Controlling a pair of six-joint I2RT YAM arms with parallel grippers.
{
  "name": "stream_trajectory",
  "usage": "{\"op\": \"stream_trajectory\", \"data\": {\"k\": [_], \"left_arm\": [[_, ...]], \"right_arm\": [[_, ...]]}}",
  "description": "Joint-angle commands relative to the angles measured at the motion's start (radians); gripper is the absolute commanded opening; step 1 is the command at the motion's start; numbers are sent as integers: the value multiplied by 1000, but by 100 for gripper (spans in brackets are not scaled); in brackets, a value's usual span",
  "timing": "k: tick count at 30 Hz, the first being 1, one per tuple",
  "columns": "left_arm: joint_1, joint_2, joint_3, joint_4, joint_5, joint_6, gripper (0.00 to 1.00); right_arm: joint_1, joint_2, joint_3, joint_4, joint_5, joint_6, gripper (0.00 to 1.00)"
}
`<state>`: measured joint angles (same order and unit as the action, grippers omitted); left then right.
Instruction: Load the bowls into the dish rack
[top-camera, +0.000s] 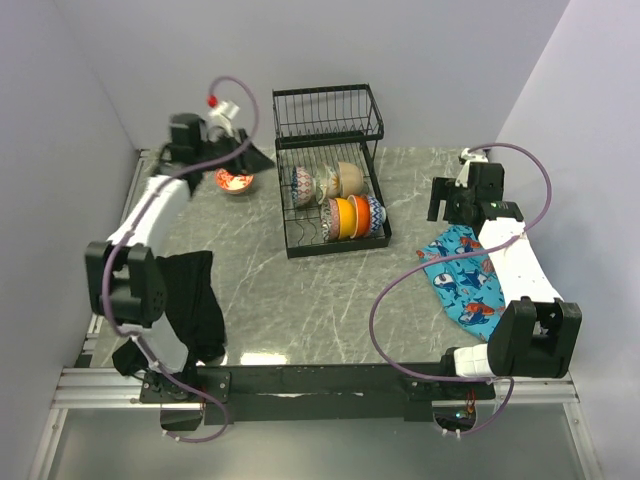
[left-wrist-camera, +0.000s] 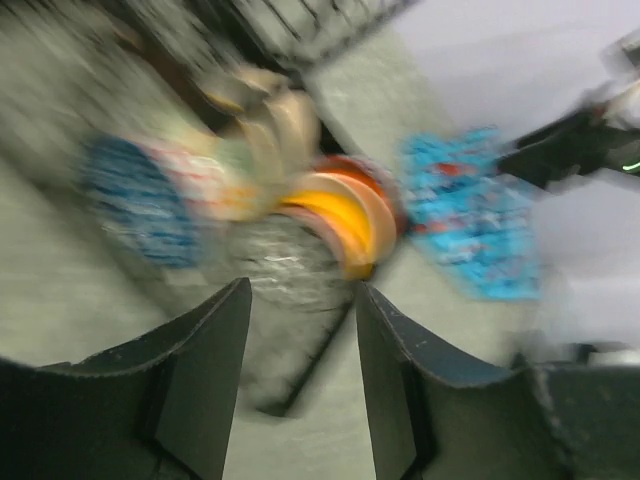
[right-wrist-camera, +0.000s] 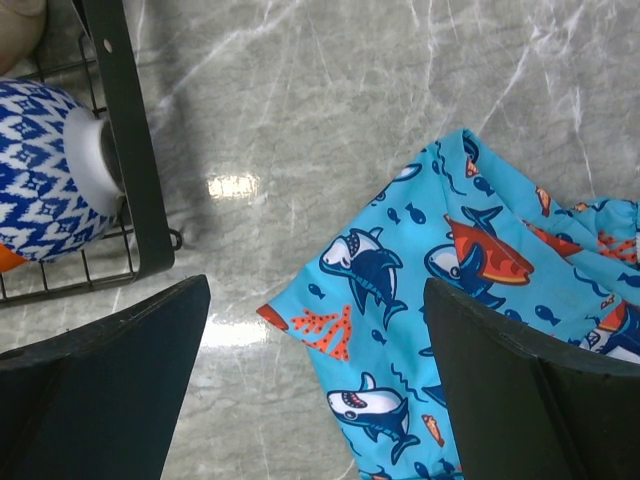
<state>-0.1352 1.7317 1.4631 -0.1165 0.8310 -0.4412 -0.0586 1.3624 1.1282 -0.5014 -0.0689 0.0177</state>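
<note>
The black wire dish rack (top-camera: 372, 128) stands at the back middle of the table. Several bowls stand on edge in its lower tray, among them an orange one (top-camera: 343, 217) and a beige one (top-camera: 350, 178). A red patterned bowl (top-camera: 234, 181) sits on the table left of the rack. My left gripper (top-camera: 252, 156) hovers just above and right of it, open and empty (left-wrist-camera: 300, 300). Its blurred view faces the racked bowls, with the orange one (left-wrist-camera: 335, 225) in the middle. My right gripper (top-camera: 447, 203) hangs open over the cloth (right-wrist-camera: 315, 300), holding nothing. A blue-and-white bowl (right-wrist-camera: 45, 185) shows inside the rack's corner (right-wrist-camera: 125, 150).
A blue shark-print cloth (top-camera: 462, 275) lies crumpled at the right, partly under the right arm (right-wrist-camera: 470, 290). Black fabric (top-camera: 195, 300) lies by the left arm at the near left. Walls close in behind and on both sides.
</note>
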Motion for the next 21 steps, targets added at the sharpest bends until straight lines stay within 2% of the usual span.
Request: {"op": "stream_trajectory", "data": {"k": [1,4,5,6,7,8,9,10,13,15,18,21], "left_arm": [[111,-54,137,-328,-76,637,52],[204,-11,173,-365,-35,913,53],[239,17,195,-462,-18,988,54],[247,53,273,-536,8,1151,55],[253,137,326,-617,14,1239,55],[256,181,380,-772,13,1321,55],[258,219,467,-808,8,1425,54],[261,273,492,-834,20,1470,54],[266,292,453,-795,-16,1688,56],[252,279,360,-674,-67,1771,58],[220,328,356,-686,-148,1877,58],[197,370,385,-699,-173,1897,56]], "right_arm": [[5,-3,44,64,0,-9,96],[5,-8,48,78,20,-7,96],[5,-9,53,78,24,-34,96],[6,-8,64,74,26,-41,96],[6,-6,71,70,30,-44,96],[6,-3,79,67,32,-47,96],[6,0,91,64,37,-53,96],[6,1,94,63,37,-55,96],[6,10,107,60,46,-61,96],[6,15,108,58,50,-68,96],[6,18,101,63,57,-78,95],[5,18,96,63,60,-81,96]]}}
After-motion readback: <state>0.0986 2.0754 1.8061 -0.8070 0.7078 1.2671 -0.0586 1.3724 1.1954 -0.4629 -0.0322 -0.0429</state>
